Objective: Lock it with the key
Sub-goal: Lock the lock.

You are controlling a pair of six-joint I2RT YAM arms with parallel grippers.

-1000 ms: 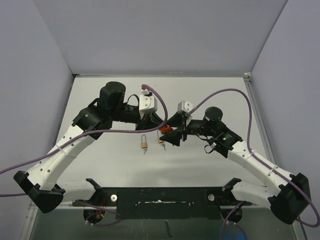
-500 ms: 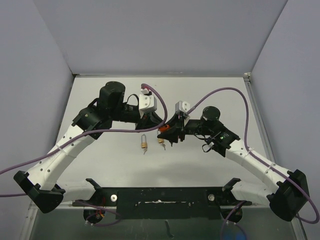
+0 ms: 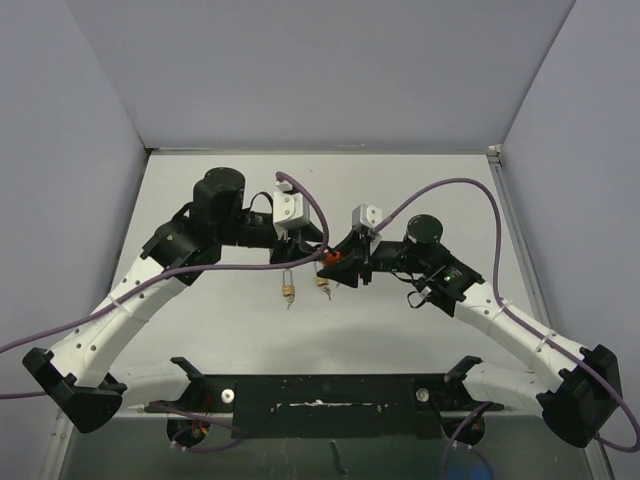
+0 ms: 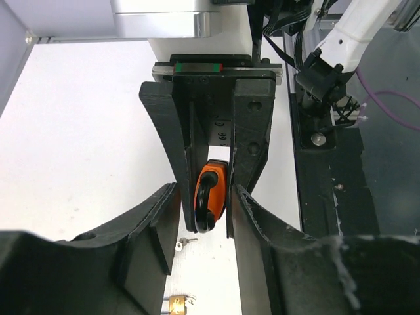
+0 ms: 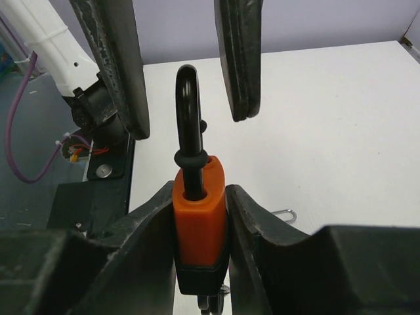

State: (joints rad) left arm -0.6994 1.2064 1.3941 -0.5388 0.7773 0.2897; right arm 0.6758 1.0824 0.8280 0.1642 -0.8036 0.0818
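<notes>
A matt white table [image 3: 420, 190] fills the floor of a booth closed in by plain lavender-grey walls [image 3: 320, 70] on the left, the back and the right, with a thin metal strip along the table's far edge. A black mounting bar [image 3: 330, 390] runs across the near edge between the two arm bases, and purple cables [image 3: 450, 182] loop above the surface. The two arms meet over the middle of the table. The right gripper [image 5: 200, 193] is clamped tight on the body of the orange padlock [image 5: 199, 226], held above the surface with its black shackle pointing at the other arm. The left gripper [image 4: 205, 216] stands parted, its fingers [image 5: 111, 65] on either side of the shackle and apart from it. A brass padlock [image 3: 288, 291] lies on the white surface just below the meeting grippers, and just beside it to the right lies a small metal item, too small to tell just what it is
</notes>
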